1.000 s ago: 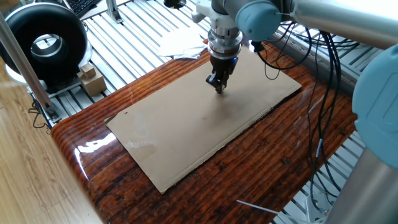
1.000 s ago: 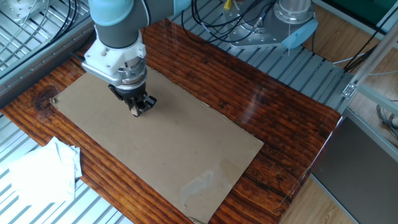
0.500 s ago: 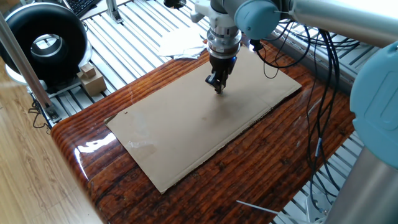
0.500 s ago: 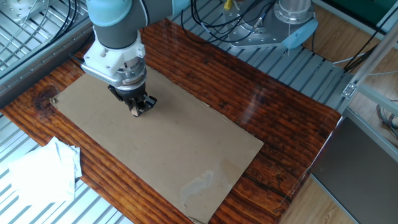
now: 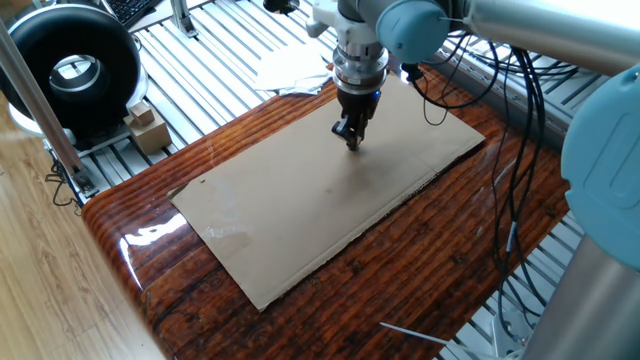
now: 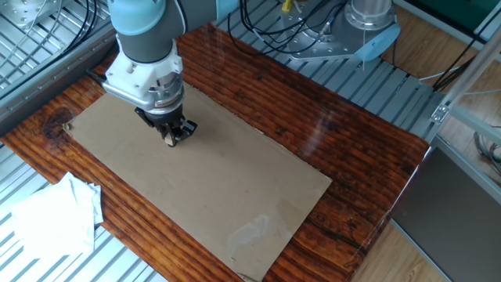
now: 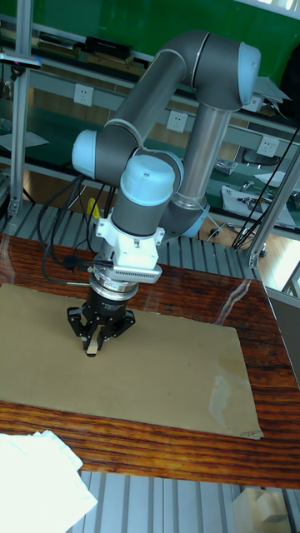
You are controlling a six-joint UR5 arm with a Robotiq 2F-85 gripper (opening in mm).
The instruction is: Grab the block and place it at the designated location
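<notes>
My gripper (image 5: 352,143) (image 6: 172,141) (image 7: 90,346) points straight down over the far half of a flat cardboard sheet (image 5: 300,220) (image 6: 227,196) (image 7: 167,375). Its fingers are drawn together, with the tips just above the sheet. In the tall fixed view a tiny pale tan block (image 7: 90,352) shows pinched between the fingertips. In the view with the black round device the fingers hide the block. I cannot make out the designated location in any view; it may lie under the gripper.
The sheet lies on a glossy wooden table (image 5: 420,260). White crumpled paper (image 6: 51,215) lies off one corner. Small cardboard boxes (image 5: 145,125) and a black round device (image 5: 75,70) stand beyond the table. Cables (image 5: 520,150) hang beside the arm.
The gripper has shifted only a hair over the sheet. Its fingers stay drawn together throughout.
</notes>
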